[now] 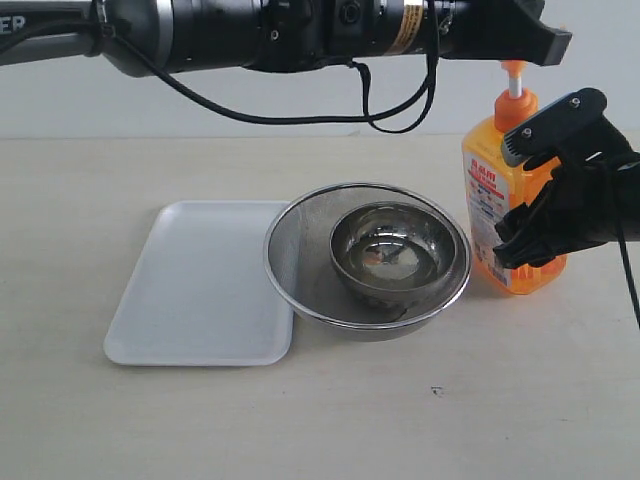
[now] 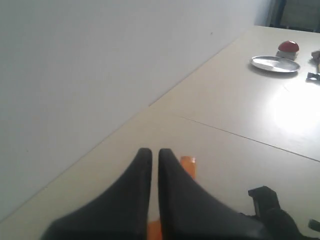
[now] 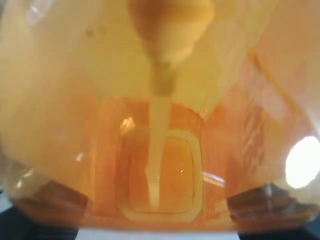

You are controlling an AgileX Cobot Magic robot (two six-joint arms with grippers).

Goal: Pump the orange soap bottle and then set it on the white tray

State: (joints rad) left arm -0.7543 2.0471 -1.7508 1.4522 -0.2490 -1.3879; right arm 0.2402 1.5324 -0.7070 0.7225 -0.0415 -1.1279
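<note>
The orange soap bottle (image 1: 505, 200) stands upright on the table at the right, beside the strainer. My right gripper (image 1: 510, 198) is shut on its body, one black finger behind and one in front. In the right wrist view the translucent bottle (image 3: 160, 150) fills the frame, with the dark fingers (image 3: 280, 210) at its sides. My left gripper (image 1: 550, 42) is shut and hovers just above the pump head (image 1: 513, 68). In the left wrist view the orange pump head (image 2: 188, 162) peeks out beside its closed fingertips (image 2: 154, 152). The white tray (image 1: 200, 290) lies flat and bare at the left.
A round steel mesh strainer (image 1: 300, 230) holding a metal bowl (image 1: 400, 250) sits between the tray and the bottle, touching the tray's right edge. The left arm spans the top of the exterior view. Far along the table lie a metal plate (image 2: 275, 63) and a red object (image 2: 288, 47).
</note>
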